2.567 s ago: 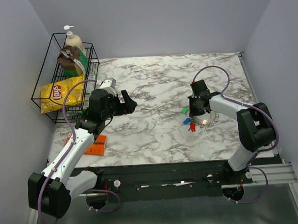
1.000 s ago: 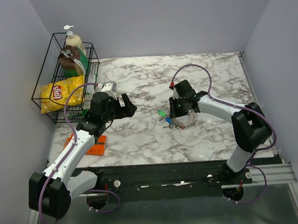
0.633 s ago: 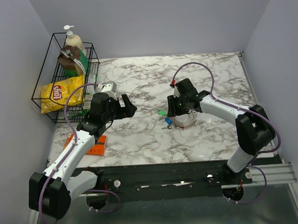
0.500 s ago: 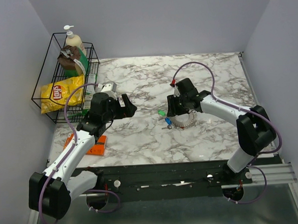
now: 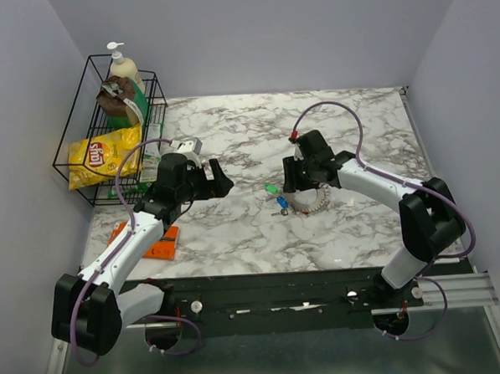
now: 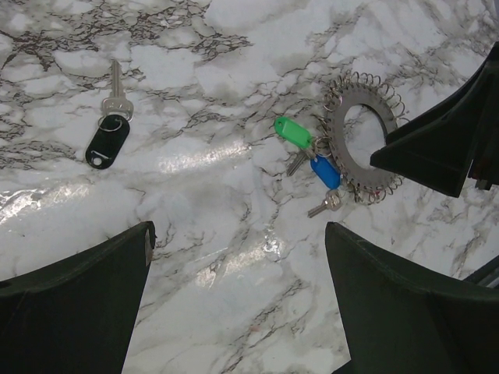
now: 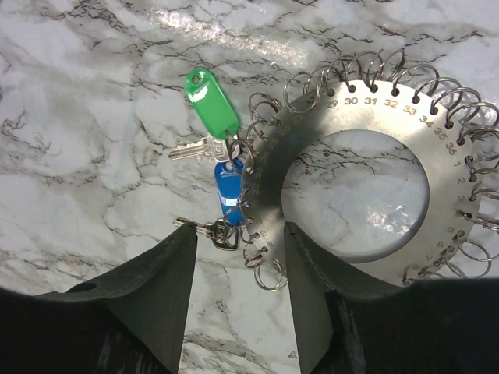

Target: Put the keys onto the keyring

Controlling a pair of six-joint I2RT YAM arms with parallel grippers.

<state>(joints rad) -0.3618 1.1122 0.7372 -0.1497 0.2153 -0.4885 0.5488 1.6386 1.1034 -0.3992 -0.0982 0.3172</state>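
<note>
Two bright keys lie against the keyring [image 7: 374, 117] close to the middle of the desk [image 5: 255, 120]; the right gripper [image 7: 238, 245] hangs just over them with its jaws apart, holding nothing.
A moment ago the keyring lay nearer the right edge of the desk, under that same gripper; now it sits closer to the middle; the jaws were closer together a second ago and have since spread; the green key [image 7: 211, 103] and the blue key [image 7: 228, 191] touch the ring's rim on the side toward the left edge; a black key [image 6: 108, 140] lies alone on the marble, well apart from the ring; the left gripper [image 6: 238, 230] is spread wide, holds nothing, and has crept a little toward the middle.
</note>
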